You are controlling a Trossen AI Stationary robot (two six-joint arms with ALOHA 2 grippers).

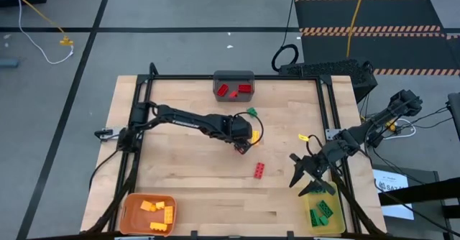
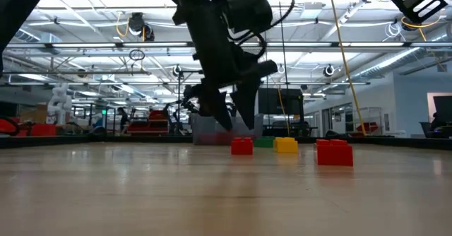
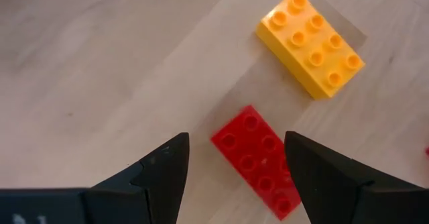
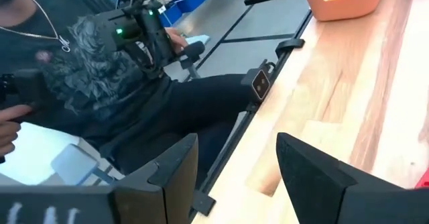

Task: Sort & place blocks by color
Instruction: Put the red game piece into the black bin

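Open left tool [image 3: 234,167] over red block [image 3: 258,158], yellow block [image 3: 310,43] beside, no legible writing

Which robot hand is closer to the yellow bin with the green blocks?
Right. The right gripper hangs open just above the yellow bin; the left gripper is mid-table, open over a red block.

Loose bricks: red [image 3: 258,160], yellow [image 3: 311,43], green [image 1: 251,112]. Bins: orange [image 1: 129,213], gray [image 1: 233,75], apparently yellow [image 1: 307,213]. Tabletop [image 1: 194,172]: light wood grain.
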